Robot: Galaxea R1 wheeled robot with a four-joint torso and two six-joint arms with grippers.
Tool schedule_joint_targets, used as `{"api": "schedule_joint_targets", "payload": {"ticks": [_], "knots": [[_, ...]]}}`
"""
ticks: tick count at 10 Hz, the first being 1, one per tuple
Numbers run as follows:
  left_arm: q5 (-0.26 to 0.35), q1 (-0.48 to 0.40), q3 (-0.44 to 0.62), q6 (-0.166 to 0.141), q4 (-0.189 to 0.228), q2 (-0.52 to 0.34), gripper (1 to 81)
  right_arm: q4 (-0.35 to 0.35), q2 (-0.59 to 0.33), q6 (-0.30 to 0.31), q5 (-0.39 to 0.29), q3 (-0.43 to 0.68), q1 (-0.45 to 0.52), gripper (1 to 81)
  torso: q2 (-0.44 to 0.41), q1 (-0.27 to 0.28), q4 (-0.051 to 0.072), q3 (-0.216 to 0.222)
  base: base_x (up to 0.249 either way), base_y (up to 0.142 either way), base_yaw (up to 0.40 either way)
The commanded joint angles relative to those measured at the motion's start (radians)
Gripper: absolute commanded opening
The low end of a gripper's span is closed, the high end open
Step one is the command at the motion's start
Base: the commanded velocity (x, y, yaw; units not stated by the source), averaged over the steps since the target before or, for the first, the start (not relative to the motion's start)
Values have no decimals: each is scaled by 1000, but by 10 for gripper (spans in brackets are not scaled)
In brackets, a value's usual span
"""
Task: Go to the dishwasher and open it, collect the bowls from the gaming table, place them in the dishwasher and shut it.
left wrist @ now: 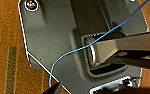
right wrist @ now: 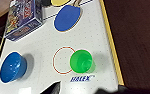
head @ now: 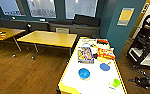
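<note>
Right hand (head: 144,82), dark, hangs just off the table's (head: 91,85) right edge in head view; can't tell its opening, nothing seen in it. Same view: white-topped, yellow-edged table carries blue bowl (head: 84,73) centre, green bowl (head: 116,82) nr the right edge, blue paddle (head: 105,66), game boxes (head: 85,55) beyond. Person stands at far right by a dark rack.
Left wrist view: robot's dark plate, thin blue cable (left wrist: 96,40) across it, wood floor (left wrist: 6,50) below.
Right wrist view: "HALEX" lettering (right wrist: 81,78) reads on the tabletop beside the green bowl (right wrist: 81,61), which overlaps a red circle (right wrist: 62,60); blue bowl (right wrist: 12,67) well apart; paddle (right wrist: 67,18) and box (right wrist: 22,18) further off.
</note>
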Motion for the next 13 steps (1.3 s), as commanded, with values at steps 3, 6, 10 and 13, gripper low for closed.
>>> {"api": "schedule_joint_targets", "payload": {"ticks": [3,6,10,13], "knots": [[63,-19,-2,0,-17,1,811,8,14,33,-71,-98,160,811,0,0,0,0,0,0,0],[63,-19,-2,0,-17,0,811,16,76,33,-71,-187,156,811,0,0,0,0,0,0,0],[64,-24,-2,0,-15,3,811,19,151,35,-69,-282,156,811,1,1,0,0,0,0,0],[64,-25,-3,0,-17,0,811,63,180,74,-63,-342,168,811,1,1,0,0,0,0,0]]}}
